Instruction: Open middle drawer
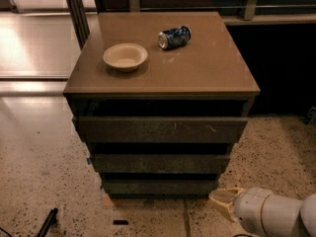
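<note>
The middle drawer [160, 163] is the second of three dark grey-brown fronts on a small cabinet, and its flat front sits closed. The top front [160, 130], above it, is wider and has pale scratches. The bottom front [160, 186], below it, is narrower. My gripper [220, 204] is low at the lower right, near the floor. It is just right of the bottom front's right end, below the middle drawer and apart from it. Its tan fingers point left, and it is open and empty.
A pale bowl [125, 57] and a blue can [174, 37] lying on its side rest on the brown cabinet top [197, 73]. The speckled floor [44, 172] surrounds the cabinet. A dark rod [47, 222] lies at the lower left. A dark recess is to the right.
</note>
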### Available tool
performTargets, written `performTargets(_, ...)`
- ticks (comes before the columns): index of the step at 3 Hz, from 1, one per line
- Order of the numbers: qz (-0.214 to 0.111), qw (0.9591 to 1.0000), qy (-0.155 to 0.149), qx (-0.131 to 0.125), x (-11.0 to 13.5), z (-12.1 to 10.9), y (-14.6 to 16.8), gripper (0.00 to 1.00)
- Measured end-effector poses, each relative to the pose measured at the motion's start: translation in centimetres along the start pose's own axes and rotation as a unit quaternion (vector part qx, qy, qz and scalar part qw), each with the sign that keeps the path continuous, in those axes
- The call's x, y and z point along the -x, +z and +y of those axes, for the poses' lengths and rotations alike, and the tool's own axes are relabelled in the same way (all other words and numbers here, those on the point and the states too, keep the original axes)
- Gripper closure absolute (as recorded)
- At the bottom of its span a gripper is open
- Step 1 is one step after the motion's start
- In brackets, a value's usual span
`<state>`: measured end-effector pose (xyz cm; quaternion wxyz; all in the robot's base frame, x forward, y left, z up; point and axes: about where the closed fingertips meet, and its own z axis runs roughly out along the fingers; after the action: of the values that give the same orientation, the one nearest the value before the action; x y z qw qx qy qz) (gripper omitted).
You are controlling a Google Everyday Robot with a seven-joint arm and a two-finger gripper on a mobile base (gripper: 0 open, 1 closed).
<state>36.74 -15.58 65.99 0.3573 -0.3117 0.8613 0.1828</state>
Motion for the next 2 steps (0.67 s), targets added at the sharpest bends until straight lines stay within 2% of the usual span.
performTargets(1,-0.079,0.9963,-0.032,-0.008,3.2,-1.7,4.3,1.00)
performTargets(2,-0.142,0.9884,-0.045,-0.030,5.1,-3.5,7.7,1.00)
